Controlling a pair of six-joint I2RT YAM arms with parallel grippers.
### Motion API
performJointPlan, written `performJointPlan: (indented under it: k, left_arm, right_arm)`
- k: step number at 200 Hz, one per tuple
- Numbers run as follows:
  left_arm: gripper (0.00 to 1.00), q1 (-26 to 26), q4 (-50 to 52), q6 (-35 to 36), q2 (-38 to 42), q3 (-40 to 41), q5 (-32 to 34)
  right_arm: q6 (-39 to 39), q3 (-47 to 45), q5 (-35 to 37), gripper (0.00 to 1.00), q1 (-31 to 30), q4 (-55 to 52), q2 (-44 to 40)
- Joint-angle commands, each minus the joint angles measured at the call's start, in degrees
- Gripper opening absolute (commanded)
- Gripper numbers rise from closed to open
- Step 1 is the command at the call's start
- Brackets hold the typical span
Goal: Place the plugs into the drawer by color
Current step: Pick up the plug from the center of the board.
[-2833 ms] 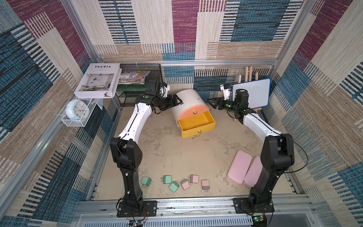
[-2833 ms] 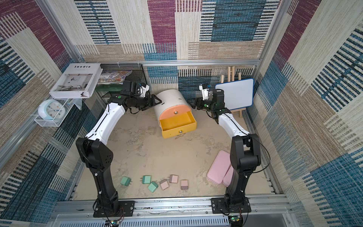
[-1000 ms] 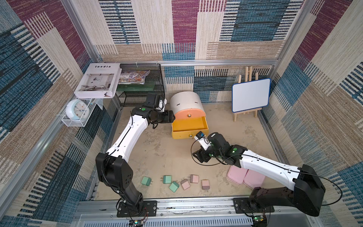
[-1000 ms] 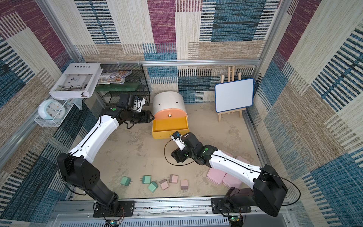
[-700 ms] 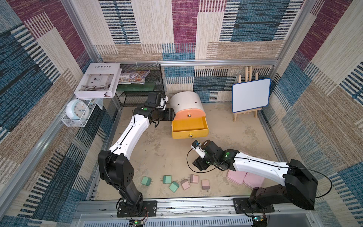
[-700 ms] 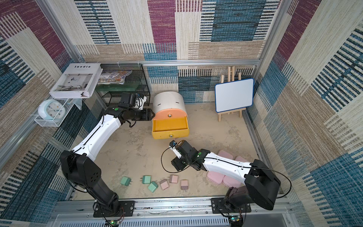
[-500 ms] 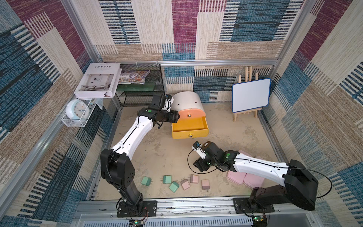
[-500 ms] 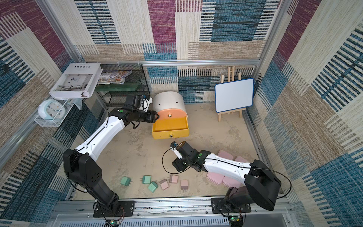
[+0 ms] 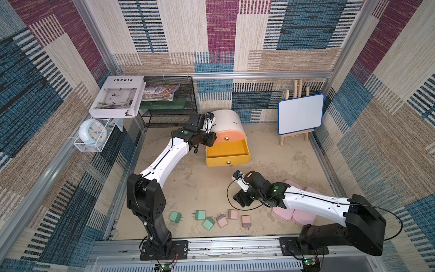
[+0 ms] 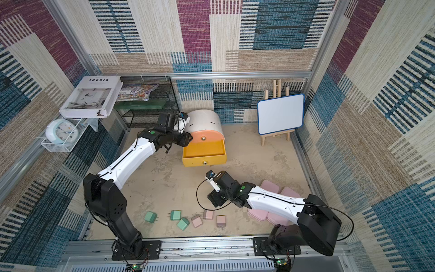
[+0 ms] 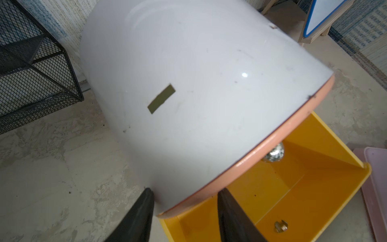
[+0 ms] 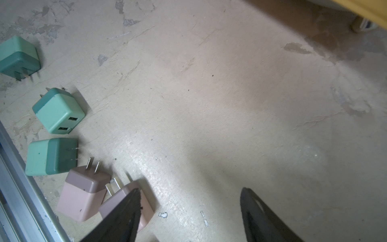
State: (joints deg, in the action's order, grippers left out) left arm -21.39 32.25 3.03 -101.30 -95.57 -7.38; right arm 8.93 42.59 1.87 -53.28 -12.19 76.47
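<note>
L gripper (image 11: 185,191) is, jaws half open, at front corner of white barrel-shaped drawer cabinet (image 9: 227,120), prob. to steady it w/ yellow drawer (image 9: 226,161) pulled open; R gripper (image 12: 190,189), jaws apart, hovers by pale pink cube plugs (image 12: 83,194) on floor (image 12: 230,104), likely for next pick.

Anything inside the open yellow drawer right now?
Nothing loose visible: the yellow drawer shows a bare floor, with only its knob's fastener on the inside of the front wall. Its rear part is hidden under the cabinet, so I can't vouch for that.
</note>
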Motion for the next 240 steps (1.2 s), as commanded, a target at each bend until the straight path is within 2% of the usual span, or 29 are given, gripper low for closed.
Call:
performJointPlan:
  k: [1,45,117,132,156,211,240]
  left_arm:
    - [0.47,-0.1,0.2,1.2,0.5,0.3,0.9]
    - [0.43,-0.1,0.4,-0.7,3.0,1.9,0.7]
    - [0.55,-0.1,6.6,-11.7,10.8,3.4,-0.8]
    - [0.61,-0.1,7.7,-13.3,12.0,5.0,0.8]
    - [0.65,-0.1,8.0,-14.0,13.3,8.2,2.4]
    - [0.66,-0.1,8.4,-15.6,14.2,9.0,-0.8]
    - [0.67,-0.1,8.0,-15.9,14.8,9.5,-1.3]
  right_arm:
    - [-0.4,0.1,-0.9,0.78,-0.1,-0.3,0.6]
    - [-0.6,1.6,-2.3,0.78,-0.6,-2.1,3.8]
    - [0.3,3.4,-2.7,0.77,-7.0,-7.6,4.7]
    - [0.6,3.8,-2.8,0.77,-9.1,-8.6,4.5]
    - [1.0,5.6,-1.6,0.77,-11.6,-11.3,7.0]
    - [0.7,10.0,2.9,0.76,-15.3,-14.5,16.4]
    - [0.5,11.2,4.2,0.7,-15.4,-13.7,18.6]
